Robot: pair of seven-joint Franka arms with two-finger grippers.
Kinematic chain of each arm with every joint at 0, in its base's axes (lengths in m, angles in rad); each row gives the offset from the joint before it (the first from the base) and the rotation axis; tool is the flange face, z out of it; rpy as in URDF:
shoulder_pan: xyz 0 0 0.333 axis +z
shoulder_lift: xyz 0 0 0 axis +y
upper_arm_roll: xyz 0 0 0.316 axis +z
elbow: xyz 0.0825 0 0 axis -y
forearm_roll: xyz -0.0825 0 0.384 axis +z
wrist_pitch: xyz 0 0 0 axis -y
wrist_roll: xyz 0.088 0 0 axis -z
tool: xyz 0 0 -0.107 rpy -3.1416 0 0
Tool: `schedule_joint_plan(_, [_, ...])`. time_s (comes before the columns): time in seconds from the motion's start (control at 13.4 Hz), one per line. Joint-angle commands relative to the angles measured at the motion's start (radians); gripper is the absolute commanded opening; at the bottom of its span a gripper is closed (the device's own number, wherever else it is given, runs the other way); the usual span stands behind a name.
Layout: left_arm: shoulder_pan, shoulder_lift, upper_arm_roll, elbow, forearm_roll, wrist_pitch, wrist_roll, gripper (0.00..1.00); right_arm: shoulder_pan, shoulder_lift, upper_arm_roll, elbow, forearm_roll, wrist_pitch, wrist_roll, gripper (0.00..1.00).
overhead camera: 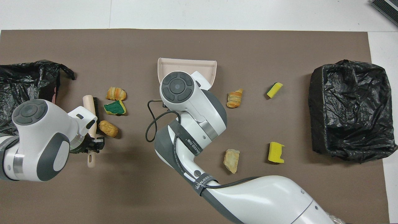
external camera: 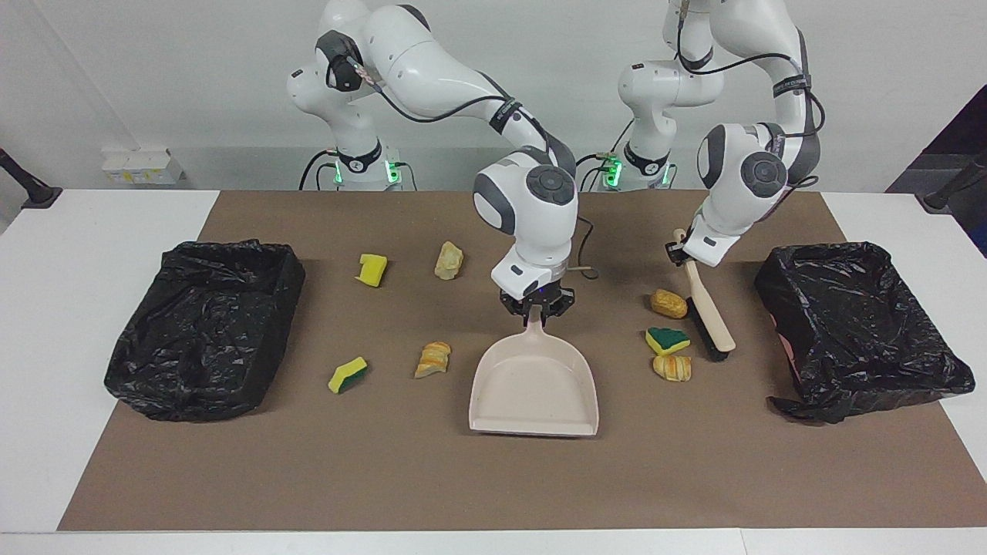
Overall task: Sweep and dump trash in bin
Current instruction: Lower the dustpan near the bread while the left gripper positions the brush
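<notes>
Bench [external camera: 92, 254] w/ brown mat [external camera: 493, 478]. Landmark: dustpan [external camera: 534, 385], flat at mat's middle, handle twd the robots. Two black-bagged bins, one at each end of the mat: bin A [external camera: 202, 327] at right arm's end, bin B [external camera: 856, 327] at left arm's end. Right gripper [external camera: 535, 307] sits on the dustpan's handle, jaws closed on it. Left gripper [external camera: 678, 253] is twd bin B from the dustpan, jaws shut on the brush [external camera: 711, 316] handle; brush lies slanted betw. dustpan and bin B. Trash, 7 pcs on mat: 3 [external camera: 668, 339] bunched betw. dustpan and brush, just beside the bristles; 4 [external camera: 432, 359] spread betw. dustpan and bin A. None in the dustpan.
</notes>
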Motion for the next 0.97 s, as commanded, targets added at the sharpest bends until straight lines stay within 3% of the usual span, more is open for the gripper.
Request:
schedule_joint_plan(0.0, [-0.063,-0.038,0.01,-0.035,-0.055,0.032,-0.073,0.0,0.0,-0.052,0.007,-0.06,-0.021,-0.021,-0.11,0.0])
schedule_joint_plan(0.22, [-0.109,-0.038,0.01,-0.03,-0.112,0.044,-0.098,0.0,0.0,-0.066,0.007,-0.075,-0.021,-0.081,-0.47,0.0])
schedule_joint_plan(0.45, [-0.129,-0.032,0.012,0.008,-0.114,0.038,-0.075,0.0,0.0,-0.07,0.006,-0.084,-0.046,-0.082,-0.679,0.0])
schedule_joint_plan(0.75, [-0.065,-0.033,0.021,0.097,-0.099,-0.018,0.025,0.0,0.0,-0.116,0.006,-0.172,-0.14,-0.082,-0.941,0.0])
schedule_joint_plan(0.9, [-0.004,-0.033,0.02,0.088,-0.097,-0.006,0.1,0.0,-0.006,-0.125,0.007,-0.192,-0.207,-0.078,-1.107,0.0])
